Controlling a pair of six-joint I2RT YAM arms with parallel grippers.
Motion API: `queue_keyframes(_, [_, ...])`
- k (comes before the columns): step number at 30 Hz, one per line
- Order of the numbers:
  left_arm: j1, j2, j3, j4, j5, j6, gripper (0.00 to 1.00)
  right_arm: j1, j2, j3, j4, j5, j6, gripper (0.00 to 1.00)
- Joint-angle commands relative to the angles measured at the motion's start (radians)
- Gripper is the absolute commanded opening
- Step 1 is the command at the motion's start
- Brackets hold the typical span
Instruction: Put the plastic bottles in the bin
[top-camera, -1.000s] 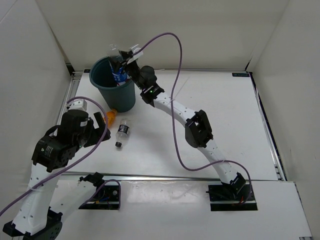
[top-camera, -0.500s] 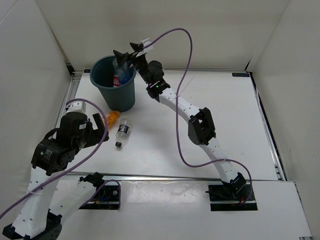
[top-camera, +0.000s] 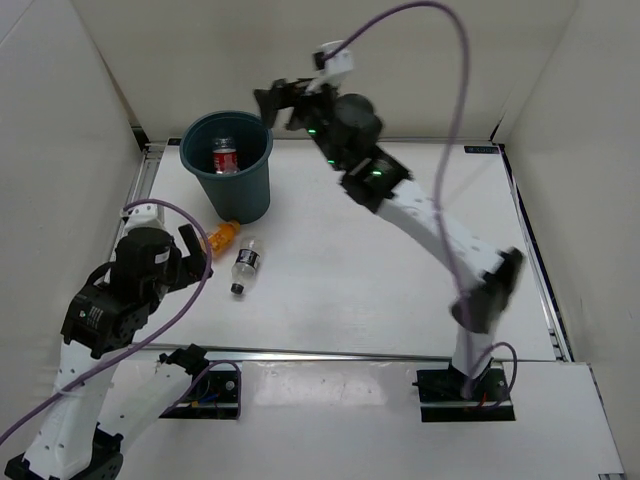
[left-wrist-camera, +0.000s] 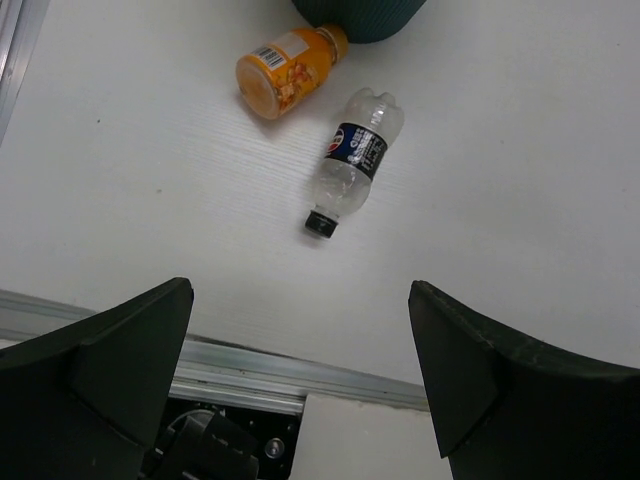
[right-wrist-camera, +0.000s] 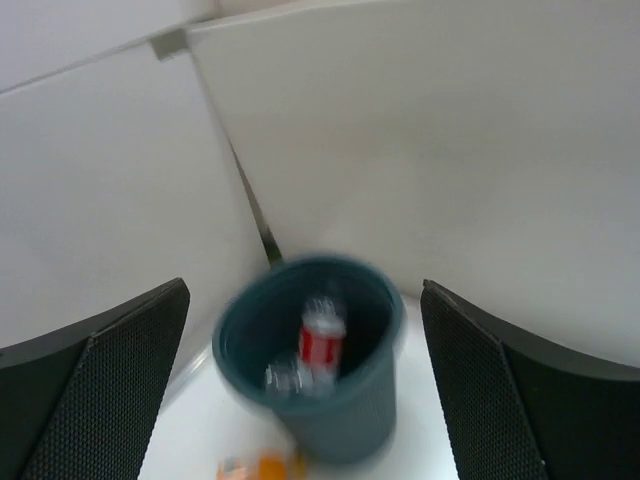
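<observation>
While the right hand (top-camera: 283, 100) hovers, fingers apart, by the bin (top-camera: 247, 195), a red-label bottle (top-camera: 226, 158) stands inside. The left hand (left-wrist-camera: 300, 290) (spread wide) overlooks the orange bottle (left-wrist-camera: 285, 70) and dark-label bottle (left-wrist-camera: 352, 165) lying on the surface (left-wrist-camera: 150, 200). The blurred right wrist view shows another clear bottle (right-wrist-camera: 285, 378) in the bin.

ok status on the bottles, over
Left gripper, right gripper open, empty. Red-label bottle in bin, second clear bottle beside it, blurred. Orange bottle, dark-label bottle loose on table, unobstructed.

No lettering can be read. A barcode is seen on the orange bottle (left-wrist-camera: 285, 72), ahead of the left gripper (left-wrist-camera: 300, 290). White print on the dark-label bottle (left-wrist-camera: 354, 160), just beside it, is too small to be made out.
</observation>
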Motion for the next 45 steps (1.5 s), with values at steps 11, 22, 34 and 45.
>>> queue_keyframes(11, [0.019, 0.585, 0.222, 0.147, 0.235, 0.277, 1.0, -0.071, -0.954, -1.034, -0.657, 0.07, 0.392, 1.0])
queue_keyframes(22, [-0.036, 0.775, 0.061, 0.32, 0.234, 0.241, 1.0, -0.071, -1.326, -1.353, -0.748, -0.032, 0.378, 1.0])
queue_keyframes(34, [-0.056, 0.953, -0.049, 0.492, 0.17, 0.239, 1.0, -0.071, -1.392, -1.44, -0.693, -0.305, 0.309, 1.0])
queue_keyframes(45, [-0.056, 1.067, -0.04, 0.56, 0.104, 0.268, 1.0, -0.071, -1.401, -1.449, -0.682, -0.362, 0.291, 1.0])
